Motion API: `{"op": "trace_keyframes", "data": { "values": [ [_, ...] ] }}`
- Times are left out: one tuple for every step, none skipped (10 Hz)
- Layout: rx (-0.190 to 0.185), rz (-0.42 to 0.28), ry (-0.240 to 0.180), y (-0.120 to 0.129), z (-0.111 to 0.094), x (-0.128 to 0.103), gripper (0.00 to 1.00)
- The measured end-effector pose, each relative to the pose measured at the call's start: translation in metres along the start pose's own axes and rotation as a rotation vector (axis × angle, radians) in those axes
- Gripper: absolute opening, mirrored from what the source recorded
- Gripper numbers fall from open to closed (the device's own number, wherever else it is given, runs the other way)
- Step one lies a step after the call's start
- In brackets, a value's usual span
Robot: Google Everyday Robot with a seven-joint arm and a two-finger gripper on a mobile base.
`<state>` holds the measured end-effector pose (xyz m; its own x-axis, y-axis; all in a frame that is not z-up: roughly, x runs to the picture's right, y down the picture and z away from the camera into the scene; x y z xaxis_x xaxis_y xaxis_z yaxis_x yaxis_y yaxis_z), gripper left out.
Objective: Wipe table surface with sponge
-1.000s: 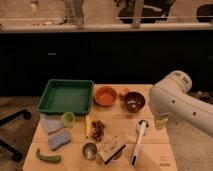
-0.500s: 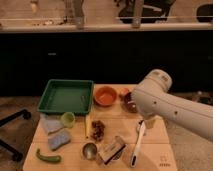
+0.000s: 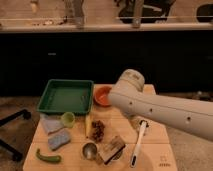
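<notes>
The table surface [image 3: 159, 148] is a light tan plank top. The sponge [image 3: 59, 141], a small blue-grey block, lies on it near the front left, below a flat pale folded cloth [image 3: 49, 123]. My white arm [image 3: 150, 105] reaches in from the right, and its rounded joint [image 3: 129, 83] is over the middle back of the table. The gripper itself does not show in the camera view. The arm is well to the right of the sponge and does not touch it.
A green tray [image 3: 52, 102] stands at the back left, with an orange bowl [image 3: 101, 95] beside it. A pale green cup [image 3: 68, 118], a green vegetable [image 3: 47, 158], a metal cup [image 3: 90, 150], a wooden brush block [image 3: 112, 147] and a white long-handled tool [image 3: 138, 142] lie about.
My arm has swung left across the back of the table. It now covers the brown bowl and reaches beside the orange bowl. The things on the table have not moved.
</notes>
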<state>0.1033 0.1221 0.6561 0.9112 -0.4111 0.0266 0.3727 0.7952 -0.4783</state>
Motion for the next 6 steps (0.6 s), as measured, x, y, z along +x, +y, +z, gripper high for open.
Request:
{"op": "trace_keyframes", "data": {
  "values": [
    [-0.004, -0.014, -0.002, 0.001, -0.001, -0.005, 0.80],
    [-0.011, -0.037, -0.002, 0.003, -0.001, -0.013, 0.80],
    [-0.010, -0.075, 0.000, 0.002, -0.001, -0.030, 0.80],
    [-0.014, -0.110, 0.002, 0.003, -0.002, -0.045, 0.80],
    [-0.018, -0.116, 0.002, 0.004, -0.002, -0.048, 0.80],
    [-0.020, -0.113, 0.003, 0.005, -0.002, -0.046, 0.80]
  ]
}}
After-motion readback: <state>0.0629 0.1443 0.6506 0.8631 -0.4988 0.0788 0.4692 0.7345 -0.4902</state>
